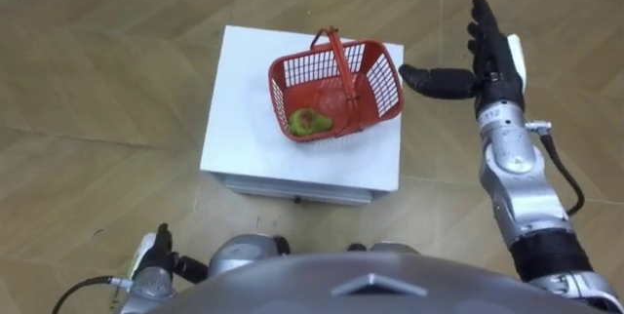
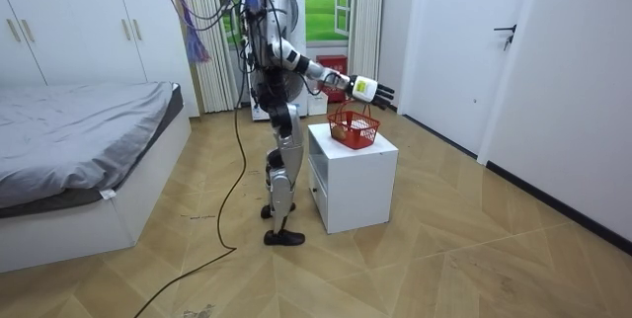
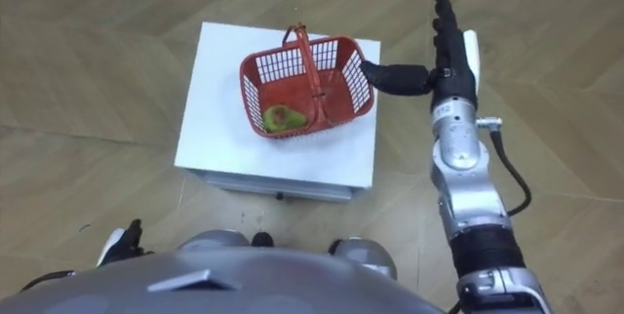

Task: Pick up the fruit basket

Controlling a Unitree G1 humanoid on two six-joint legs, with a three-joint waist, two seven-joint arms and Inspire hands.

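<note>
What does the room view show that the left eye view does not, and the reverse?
Room view adds the bed, wardrobe, door and the robot standing at the white cabinet. Left eye view adds the green fruit inside the red basket and the left robot hand, low. Both: basket on cabinet, open right robot hand beside it.

— Right arm?
— Stretched forward and down to about waist height; right hand (image 1: 492, 60) flat, fingers straight, thumb spread sideways toward the left; holding nothing.
— Left?
— Its left hand (image 1: 154, 260) hangs low beside the hip; robot stands upright.
</note>
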